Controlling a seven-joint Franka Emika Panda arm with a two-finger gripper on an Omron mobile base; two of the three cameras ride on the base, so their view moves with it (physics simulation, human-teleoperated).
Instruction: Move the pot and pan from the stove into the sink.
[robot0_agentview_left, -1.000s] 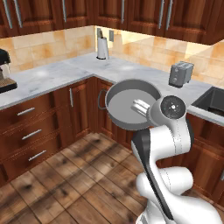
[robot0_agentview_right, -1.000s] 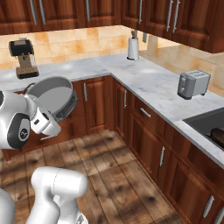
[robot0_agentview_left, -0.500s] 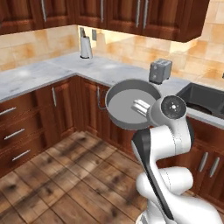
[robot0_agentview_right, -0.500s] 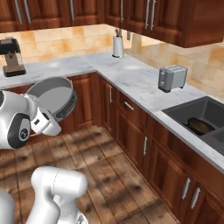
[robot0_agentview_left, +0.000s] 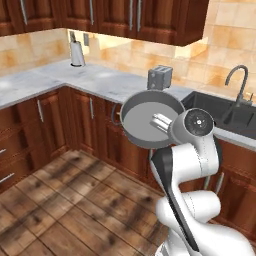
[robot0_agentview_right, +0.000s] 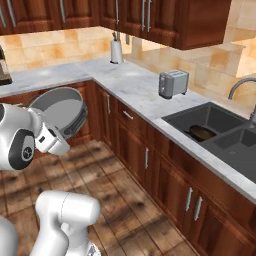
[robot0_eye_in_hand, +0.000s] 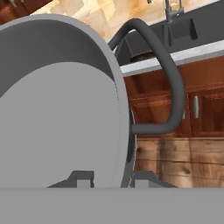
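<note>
My gripper (robot0_agentview_left: 161, 122) is shut on the rim of the pot (robot0_agentview_left: 148, 121), a grey metal pot held tipped on its side in front of the arm, above the wooden floor. In the hand view the pot (robot0_eye_in_hand: 57, 109) looms large, its dark loop handle (robot0_eye_in_hand: 171, 78) arching to the right, with the gripper (robot0_eye_in_hand: 109, 179) pinching the wall. From the right the pot (robot0_agentview_right: 60, 110) hangs left of the cabinets. The pan (robot0_agentview_right: 202, 132) lies in the dark sink (robot0_agentview_right: 220, 116). The sink (robot0_agentview_left: 220, 112) is ahead to the right. The stove is out of view.
A toaster (robot0_agentview_left: 160, 77) stands on the marble counter (robot0_agentview_left: 100, 82) just left of the sink. A paper towel roll (robot0_agentview_left: 76, 52) stands in the far corner. The tall tap (robot0_agentview_left: 239, 82) rises behind the basin. Wooden cabinets run under the counter.
The base has turned right, so the whole scene has slid left and the sink with the pan has come further into view. The pot stays held the same way in the gripper.
</note>
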